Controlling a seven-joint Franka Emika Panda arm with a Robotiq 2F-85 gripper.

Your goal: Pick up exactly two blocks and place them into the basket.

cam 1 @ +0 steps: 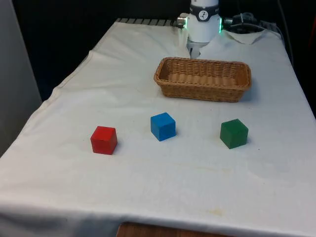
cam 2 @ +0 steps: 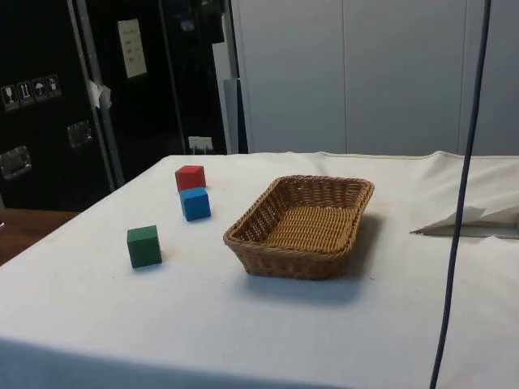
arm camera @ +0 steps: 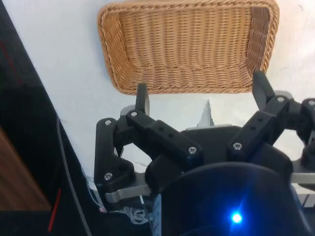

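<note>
You have a white cloth [cam 1: 148,192] over the table, lightly creased, and at the near edge a strip of brown wood [cam 1: 163,231] shows below its hem. The wicker basket [cam 1: 203,79] sits on the cloth with nothing in it. Taking the basket as the clock's centre in the front view, the blue block [cam 1: 163,126] lies at about 7 o'clock, the red block [cam 1: 104,140] farther out at about 8, and the green block [cam 1: 233,133] at about 5. All three rest on the cloth, apart from each other and from the basket.

The gripper [arm camera: 202,96] hangs high above the cloth, well above the basket, its fingers [arm camera: 141,98] spread wide with nothing between them.

In the side view, dark cabinets [cam 2: 49,89] stand beside pale wall panels [cam 2: 357,73], and a dark cable [cam 2: 461,203] hangs down.
</note>
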